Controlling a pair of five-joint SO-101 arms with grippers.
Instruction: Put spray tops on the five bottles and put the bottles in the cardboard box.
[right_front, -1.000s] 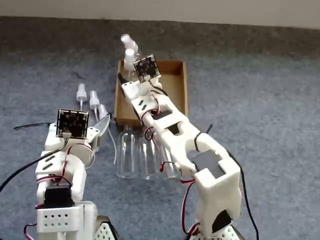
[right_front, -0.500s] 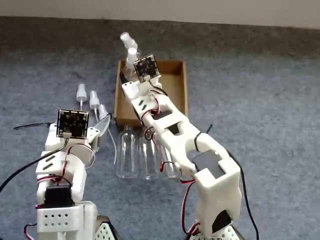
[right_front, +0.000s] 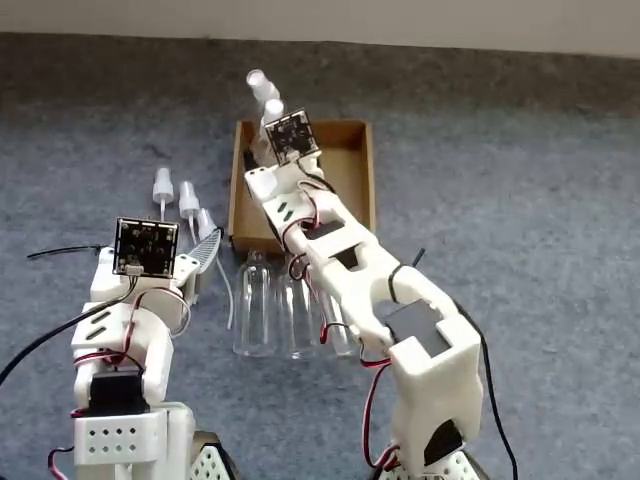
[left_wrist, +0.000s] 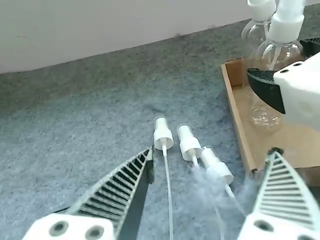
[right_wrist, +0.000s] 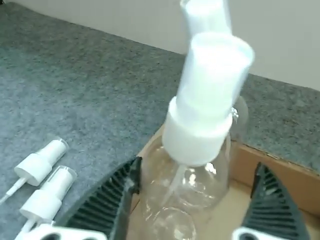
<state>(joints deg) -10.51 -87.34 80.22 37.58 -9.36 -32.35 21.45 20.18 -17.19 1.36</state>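
1. Progress, as I judge it, stands at two tops fitted out of five. One capped bottle (right_wrist: 200, 120) stands upright in the far corner of the cardboard box (right_front: 370, 180). A second capped bottle (left_wrist: 252, 35) stands just behind it, though I cannot tell whether it is inside the far wall or just beyond it.
2. The right claw (right_wrist: 197, 165) is spread to either side of the nearer capped bottle, and neither jaw seems to press the plastic. This looks like a release, so that the bottle rests on the box floor by its own weight.
3. The left claw (left_wrist: 211, 152) hangs wide open and empty above the desk (right_front: 520, 200), with the three loose spray tops (left_wrist: 188, 142) lying side by side just ahead of its jaws. That position suits picking up the next top.
4. Three bare bottles (right_front: 255, 305) lie side by side on the desk just before the box's near wall, partly under the right arm. There, either arm can probably reach them.
5. The right claw probably needs to lift straight up, because the tall tops are top-heavy and a sideways brush could tip either bottle.
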